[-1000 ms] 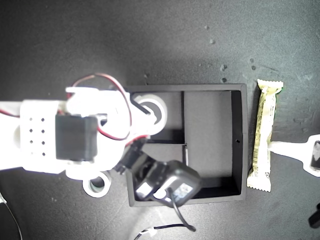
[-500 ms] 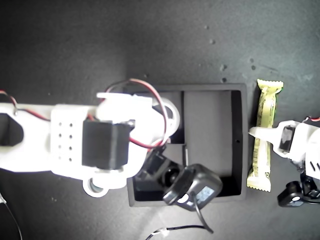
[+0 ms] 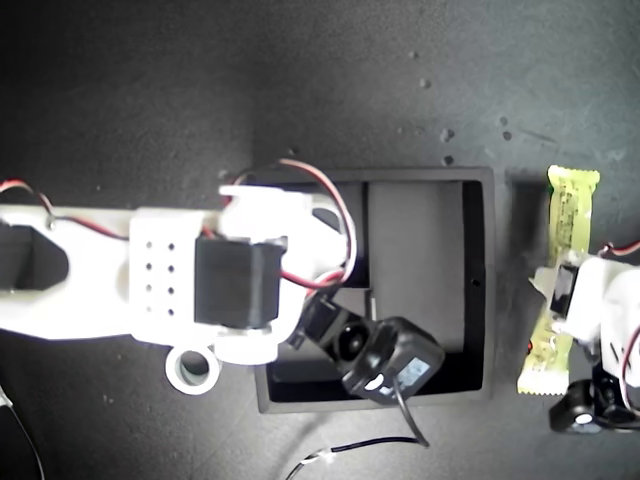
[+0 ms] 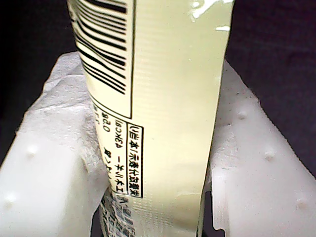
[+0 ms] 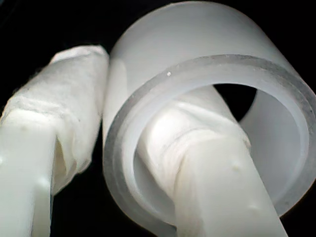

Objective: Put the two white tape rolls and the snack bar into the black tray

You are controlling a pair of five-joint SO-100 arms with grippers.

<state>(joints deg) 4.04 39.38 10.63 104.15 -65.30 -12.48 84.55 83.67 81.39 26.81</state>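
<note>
My first gripper point(image 4: 158, 197) is clamped on the snack bar point(image 4: 153, 98). In the first wrist view the yellow wrapper with its barcode runs between the two white fingers point(image 4: 44, 187), and both press on its sides. In the exterior view this gripper point(image 3: 560, 300) is at the exterior view's right edge. The snack bar point(image 3: 565, 210) there lies just outside the black tray point(image 3: 480, 280), beside its right wall and a bit tilted. I cannot tell if the bar is off the dark mat point(image 3: 200, 90) or resting on it.

My second gripper point(image 5: 143, 148) is gripping a white tape roll point(image 5: 207, 59). In the second wrist view one padded finger point(image 5: 212, 168) goes through the roll's open middle and the other finger point(image 5: 54, 133) is on the outside of its wall. In the exterior view this arm point(image 3: 150, 280) comes in from the exterior view's left and covers the tray's small compartments on that side, so most of the held roll is hidden there.

The other white tape roll point(image 3: 193, 368) lies flat on the mat, outside the tray, just beside its left wall in the exterior view, near the lower corner. The tray's long compartment has nothing in it.
</note>
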